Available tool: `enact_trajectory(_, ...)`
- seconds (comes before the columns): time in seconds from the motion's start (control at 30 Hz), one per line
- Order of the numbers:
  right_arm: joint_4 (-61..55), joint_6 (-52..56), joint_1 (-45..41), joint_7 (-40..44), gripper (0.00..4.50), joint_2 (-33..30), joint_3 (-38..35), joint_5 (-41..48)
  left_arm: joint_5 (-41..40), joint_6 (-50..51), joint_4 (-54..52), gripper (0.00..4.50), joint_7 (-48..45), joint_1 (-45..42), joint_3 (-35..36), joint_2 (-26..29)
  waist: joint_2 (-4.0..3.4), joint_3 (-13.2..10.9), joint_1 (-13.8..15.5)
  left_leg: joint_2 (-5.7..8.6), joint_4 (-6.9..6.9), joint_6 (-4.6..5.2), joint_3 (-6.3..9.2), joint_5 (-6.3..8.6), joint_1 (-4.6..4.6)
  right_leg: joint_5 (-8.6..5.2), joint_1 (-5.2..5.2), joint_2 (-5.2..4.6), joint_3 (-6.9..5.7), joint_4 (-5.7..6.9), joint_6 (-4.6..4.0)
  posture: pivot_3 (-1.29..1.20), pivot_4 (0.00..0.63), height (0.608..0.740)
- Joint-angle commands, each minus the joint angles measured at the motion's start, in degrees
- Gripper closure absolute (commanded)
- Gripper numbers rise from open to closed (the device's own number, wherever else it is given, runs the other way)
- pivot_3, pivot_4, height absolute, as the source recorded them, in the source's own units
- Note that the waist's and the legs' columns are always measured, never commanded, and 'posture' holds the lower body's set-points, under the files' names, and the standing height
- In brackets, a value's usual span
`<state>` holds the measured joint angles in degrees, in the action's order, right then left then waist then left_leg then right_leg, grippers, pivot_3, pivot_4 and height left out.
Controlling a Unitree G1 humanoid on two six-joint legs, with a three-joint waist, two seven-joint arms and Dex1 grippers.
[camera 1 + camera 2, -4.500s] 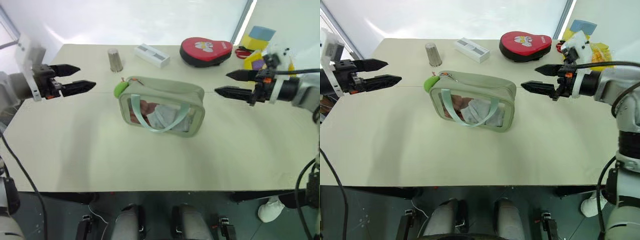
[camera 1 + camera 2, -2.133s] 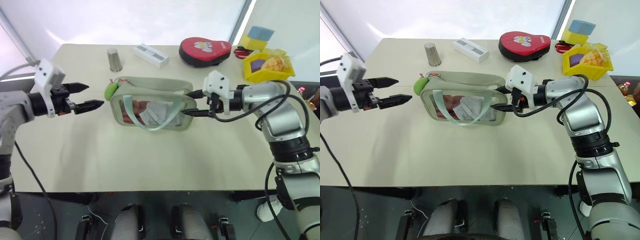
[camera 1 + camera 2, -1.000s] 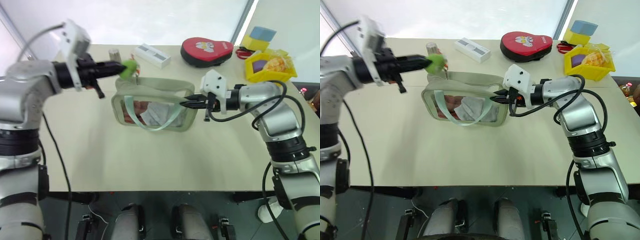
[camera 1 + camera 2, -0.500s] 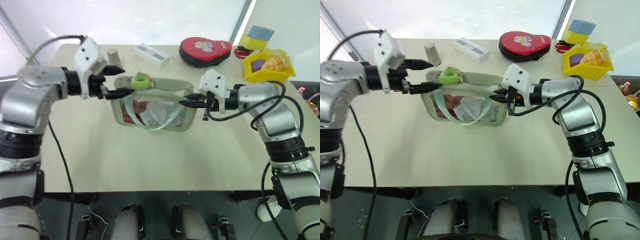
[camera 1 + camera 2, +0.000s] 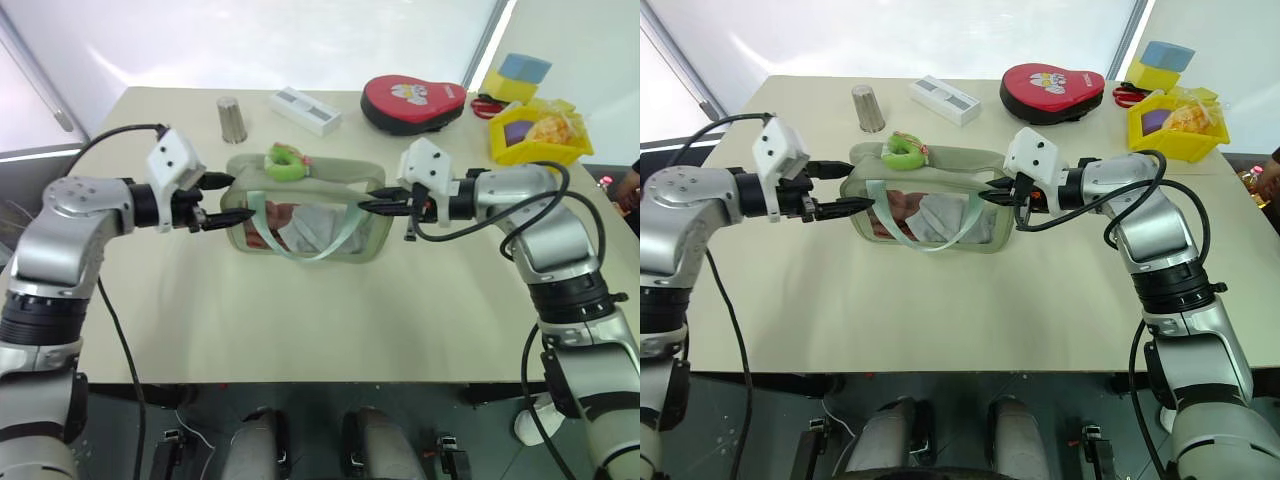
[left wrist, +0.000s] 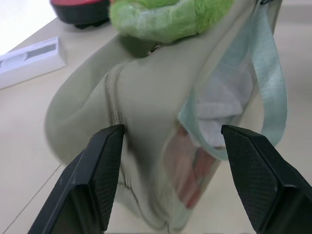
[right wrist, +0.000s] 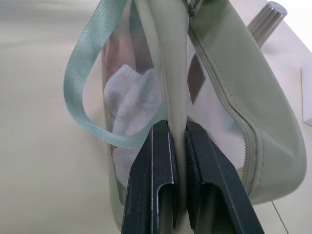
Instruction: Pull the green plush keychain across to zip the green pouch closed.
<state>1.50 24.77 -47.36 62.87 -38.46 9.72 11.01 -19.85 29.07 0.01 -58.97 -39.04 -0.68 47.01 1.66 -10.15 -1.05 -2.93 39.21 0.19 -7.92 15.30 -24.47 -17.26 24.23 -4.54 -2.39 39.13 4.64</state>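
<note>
Green plush keychain [image 5: 284, 160] released onto green pouch [image 5: 330, 180], left tool [image 5: 227, 198] lowered, no legible writing.

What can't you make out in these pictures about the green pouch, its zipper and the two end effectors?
- Whether the zipper is fully shut: the green plush keychain lies over the track on top of the green pouch, and the head views are too small.
- The pouch's contents: blurred behind the clear window in the left wrist view.
- Whether the open left end effector touches the pouch end it straddles.
- The edge pinched by the right end effector: its fingers cover it.
</note>
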Motion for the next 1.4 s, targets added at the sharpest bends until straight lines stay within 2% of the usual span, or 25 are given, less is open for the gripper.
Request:
enact_trajectory(0.03,-1.37,0.15,-1.58,-0.34,4.50,0.15,-1.07,0.52,1.19,-2.44,1.69,2.86,-0.64,-0.96,1.06,0.87,0.00,0.00,0.05,0.00,0.00,0.00,0.00,0.00,0.00,0.00,0.00,0.00,0.00,0.00,0.00,0.00,0.150,0.740)
enact_trajectory(0.13,-1.62,0.46,-1.73,-0.47,4.50,0.09,-1.23,0.57,1.80,-3.16,2.40,4.37,-1.07,-1.05,0.98,1.27,0.00,0.00,0.14,0.01,0.01,-0.01,-0.01,-0.01,0.00,0.00,-0.01,-0.01,0.00,0.00,0.00,0.00,0.150,0.740)
enact_trajectory(0.2,-1.72,1.06,-1.98,-0.53,4.50,0.19,-1.42,0.93,2.45,-2.78,2.56,4.45,-1.19,-1.26,0.33,1.48,0.00,0.00,0.16,0.01,0.01,-0.01,-0.01,-0.01,0.00,0.00,-0.01,-0.02,0.00,0.00,0.00,0.00,0.150,0.740)
enact_trajectory(0.3,-2.09,2.44,-2.43,0.20,3.36,-0.12,-1.90,2.08,2.88,-2.14,2.04,4.50,-0.41,-1.40,0.23,1.09,0.00,0.00,0.14,0.00,0.01,-0.01,-0.01,-0.01,0.00,0.00,-0.01,-0.01,0.00,0.00,0.00,0.00,0.150,0.740)
enact_trajectory(0.4,-1.80,1.71,-3.92,1.01,1.89,-1.64,-1.82,1.29,2.29,-1.20,0.94,4.50,-0.21,-1.10,0.80,0.86,-0.01,0.00,0.14,0.00,0.01,-0.01,-0.01,-0.01,0.00,0.00,-0.01,-0.01,0.00,0.00,0.00,0.00,0.150,0.740)
enact_trajectory(0.47,-1.17,1.70,-6.33,2.47,1.89,-2.34,-1.71,1.50,2.07,-0.78,0.22,4.50,-0.38,-0.72,0.98,1.10,-0.03,-0.02,0.16,0.01,0.01,-0.01,-0.01,-0.01,0.00,0.00,0.00,-0.02,0.00,0.00,0.00,0.00,0.150,0.740)
enact_trajectory(0.53,0.05,2.55,-10.31,2.04,1.89,-0.18,-1.88,2.65,1.95,-0.44,-0.08,4.50,-0.58,-0.63,1.26,1.41,-0.04,-0.02,-0.06,0.00,0.01,0.00,-0.01,0.00,0.00,0.00,0.01,-0.01,0.00,0.01,0.00,0.00,0.150,0.740)
enact_trajectory(0.67,1.61,1.93,-15.76,-0.48,1.89,8.45,0.68,2.95,1.84,0.01,0.25,4.50,-0.38,-1.23,1.69,1.50,-0.05,-0.01,-0.25,-0.06,-0.02,-0.04,-0.02,-0.02,0.03,0.00,0.07,0.04,0.00,0.07,0.00,0.00,0.150,0.740)
enact_trajectory(0.83,8.13,-2.51,-17.30,-3.20,1.89,15.53,3.84,-0.72,1.64,0.53,-0.69,4.50,-0.01,-1.06,1.59,1.13,-0.04,0.00,0.26,0.01,0.00,-0.04,-0.03,-0.03,-0.04,0.00,0.06,-0.03,0.00,0.07,0.00,0.00,0.150,0.740)
enact_trajectory(1.07,16.51,-6.76,-19.20,-4.09,1.89,18.57,4.43,-3.16,1.26,1.25,-1.98,4.50,0.49,-0.17,2.03,1.31,-0.04,0.00,0.12,0.04,0.01,-0.01,-0.02,-0.01,-0.07,0.00,0.07,-0.06,0.00,0.07,0.00,0.00,0.150,0.740)
enact_trajectory(1.17,17.66,-6.99,-19.47,-4.39,2.79,18.66,4.02,-3.36,1.24,1.34,-2.01,4.50,0.55,0.01,2.26,1.42,-0.04,0.00,-0.03,0.02,0.01,-0.01,-0.02,-0.01,-0.07,0.00,0.07,-0.05,0.00,0.07,0.00,0.00,0.150,0.740)
enact_trajectory(1.27,18.01,-6.59,-19.45,-4.80,4.26,18.75,3.50,-3.17,1.40,1.12,-1.70,4.50,0.75,-0.08,2.09,1.15,-0.04,0.00,-0.04,0.02,0.01,-0.01,-0.02,-0.01,-0.07,0.00,0.07,-0.05,0.00,0.07,0.00,0.00,0.150,0.740)
enact_trajectory(1.3,17.91,-6.02,-19.48,-4.95,4.42,18.82,3.10,-2.74,1.44,1.05,-1.58,4.50,0.82,-0.18,1.96,0.99,-0.04,-0.01,-0.04,0.02,0.01,-0.01,-0.02,-0.01,-0.07,0.00,0.07,-0.05,0.00,0.07,0.00,0.00,0.150,0.740)
enact_trajectory(1.4,16.98,-3.56,-19.69,-4.95,4.42,18.64,1.60,-1.16,1.57,0.71,-0.98,4.50,0.84,-0.70,1.58,0.53,-0.04,0.00,-0.01,0.02,0.01,-0.01,-0.02,-0.01,-0.07,0.00,0.07,-0.05,0.00,0.07,0.00,0.00,0.150,0.740)
